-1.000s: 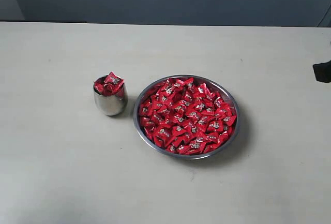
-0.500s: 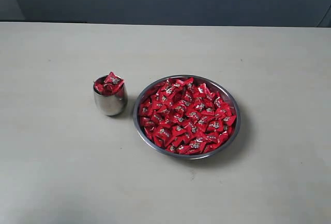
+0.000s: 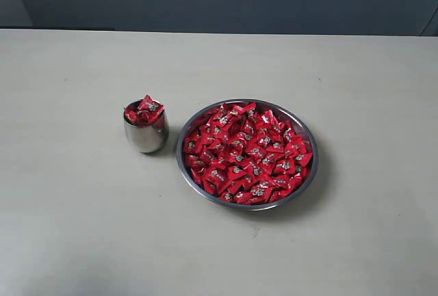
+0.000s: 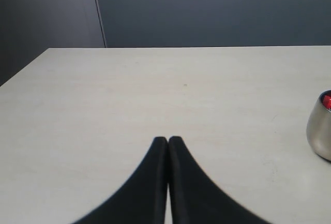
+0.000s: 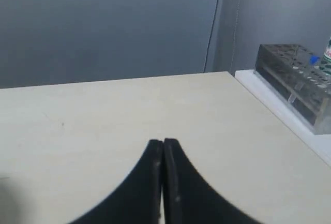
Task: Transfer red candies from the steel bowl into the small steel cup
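- The wide, shallow, shiny steel bowl point(image 3: 179, 156) sits on the pale flat table point(image 3: 82, 234). Every place below is told from this bowl.
- The bowl is piled with small shiny red candies point(image 3: 246, 152) in pinched wrappers.
- The small round steel cup point(image 3: 146, 137) stands just beside the bowl, on the bowl's left in the exterior view. It looks a tiny bit apart from the rim. Red candies heap up over its top.
- What changed: a second ago a black bit of the right arm showed far off to the right of the bowl. Now it is gone from the exterior view. The bowl, the cup and the candies have not moved.
- The right gripper point(image 5: 163, 142) has its two black fingers pressed together with nothing between them. Its camera sees mostly bare table and a clear rack point(image 5: 295, 74), with just the edge of the bowl.
- The left gripper point(image 4: 168, 140) is squeezed closed too, and it is empty. It is well away from the bowl, out past the cup.
- I think the job is done or nearly done. The cup looks full, both arms are away, and one more candy could slide off the heap.
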Robot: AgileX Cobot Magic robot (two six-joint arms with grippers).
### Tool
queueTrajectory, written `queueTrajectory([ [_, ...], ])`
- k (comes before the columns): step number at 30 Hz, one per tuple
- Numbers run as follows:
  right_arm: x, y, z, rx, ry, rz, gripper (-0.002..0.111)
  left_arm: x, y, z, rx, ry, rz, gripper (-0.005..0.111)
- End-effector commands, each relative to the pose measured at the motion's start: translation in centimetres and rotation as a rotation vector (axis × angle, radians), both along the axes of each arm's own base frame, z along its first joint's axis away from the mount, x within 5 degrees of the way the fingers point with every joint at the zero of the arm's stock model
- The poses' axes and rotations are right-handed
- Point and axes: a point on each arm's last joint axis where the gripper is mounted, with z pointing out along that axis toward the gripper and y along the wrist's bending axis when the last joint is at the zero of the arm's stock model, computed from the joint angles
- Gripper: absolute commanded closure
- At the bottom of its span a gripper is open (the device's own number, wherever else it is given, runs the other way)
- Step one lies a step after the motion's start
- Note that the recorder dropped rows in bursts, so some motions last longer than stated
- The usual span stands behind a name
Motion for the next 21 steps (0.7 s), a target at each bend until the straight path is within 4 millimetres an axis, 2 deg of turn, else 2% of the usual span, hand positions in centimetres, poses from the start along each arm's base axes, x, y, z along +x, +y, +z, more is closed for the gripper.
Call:
queueTrajectory([
  [1,-0.4,0.1,0.4,0.002,-0.070,0.001,0.108,0.0,0.0,-0.1,-0.001,-0.003,0.001,0.106],
  [8,-0.4,0.1,0.4,0.022,-0.071,0.001,0.108,0.0,0.0,-0.1,-0.001,-0.003,0.001,0.106],
  [16,-0.4,0.4,-1.9,-0.050,0.021,0.051,0.108,0.0,0.0,-0.1,-0.001,-0.003,0.001,0.106],
  [18,-0.5,0.4,-3.3,-0.046,0.066,0.053,0.108,0.0,0.0,-0.1,-0.001,-0.003,0.001,0.106],
  [21,-0.8,0.5,-3.6,-0.031,0.083,0.055,0.108,0.0,0.0,-0.1,-0.001,-0.003,0.001,0.106],
])
